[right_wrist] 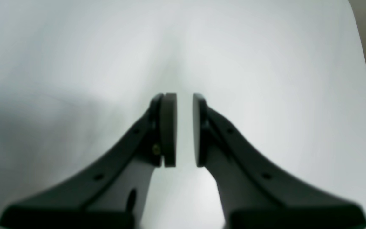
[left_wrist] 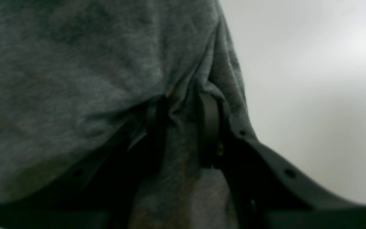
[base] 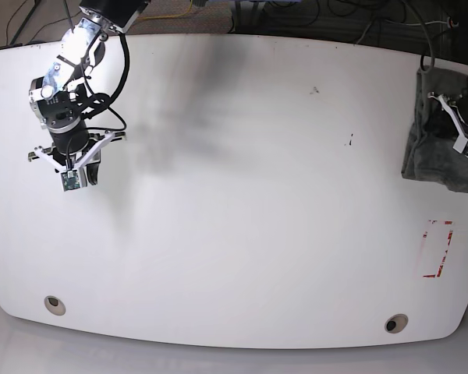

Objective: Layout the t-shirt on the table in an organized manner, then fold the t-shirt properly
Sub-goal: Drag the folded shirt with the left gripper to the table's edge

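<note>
One table [base: 234, 234], glossy white, bare but for red tape marks [base: 437, 249] and two grommet holes [base: 54, 305]; one t-shirt [base: 444, 128], folded up at far edge on left arm's side, likely soft, light, limp, best taken at shoulder seams or hem corners; left gripper [left_wrist: 183, 127] clenched on a fold of cloth; right gripper [right_wrist: 184, 130] slightly parted, grasping nothing, over bare tabletop well apart from shirt

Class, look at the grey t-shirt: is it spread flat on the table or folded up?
Folded up. The t-shirt hangs in a folded packet at the table edge, pinched in the left gripper, with folds gathering between its fingers.
</note>
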`<state>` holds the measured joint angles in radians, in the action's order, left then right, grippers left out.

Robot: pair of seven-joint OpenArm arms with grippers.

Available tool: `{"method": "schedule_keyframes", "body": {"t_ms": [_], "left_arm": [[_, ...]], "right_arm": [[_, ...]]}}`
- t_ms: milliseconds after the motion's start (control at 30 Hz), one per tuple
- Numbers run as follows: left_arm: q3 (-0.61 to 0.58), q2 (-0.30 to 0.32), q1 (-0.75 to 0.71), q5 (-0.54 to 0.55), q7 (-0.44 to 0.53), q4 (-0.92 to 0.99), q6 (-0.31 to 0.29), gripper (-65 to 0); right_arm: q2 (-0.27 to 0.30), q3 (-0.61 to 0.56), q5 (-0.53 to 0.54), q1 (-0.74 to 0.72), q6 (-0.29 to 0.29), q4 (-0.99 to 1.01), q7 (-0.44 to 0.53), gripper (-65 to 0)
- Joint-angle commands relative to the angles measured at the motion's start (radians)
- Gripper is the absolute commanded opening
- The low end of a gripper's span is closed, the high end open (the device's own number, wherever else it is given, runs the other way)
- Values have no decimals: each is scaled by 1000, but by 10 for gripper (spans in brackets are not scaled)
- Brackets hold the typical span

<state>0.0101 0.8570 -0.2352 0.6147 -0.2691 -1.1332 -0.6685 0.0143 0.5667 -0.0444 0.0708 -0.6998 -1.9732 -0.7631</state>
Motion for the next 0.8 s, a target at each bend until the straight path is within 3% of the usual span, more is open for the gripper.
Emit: {"method": "schedule_keyframes", "body": {"t_ms": [0, 200, 467, 767], "left_arm": [[61, 26, 6, -29, 12, -3, -17, -499], [156, 20, 6, -103, 8, -1, -30, -499], [247, 18, 6, -108, 8, -18, -30, -499], [261, -23, 55, -71, -2, -224, -30, -499]], "right_arm": [[11, -14, 16, -2, 2, -16, 26, -569], [11, -17, 16, -1, 2, -16, 26, -569], [6, -26, 16, 1, 2, -16, 26, -569], [6, -55, 11, -1, 2, -18, 32, -569]]}}
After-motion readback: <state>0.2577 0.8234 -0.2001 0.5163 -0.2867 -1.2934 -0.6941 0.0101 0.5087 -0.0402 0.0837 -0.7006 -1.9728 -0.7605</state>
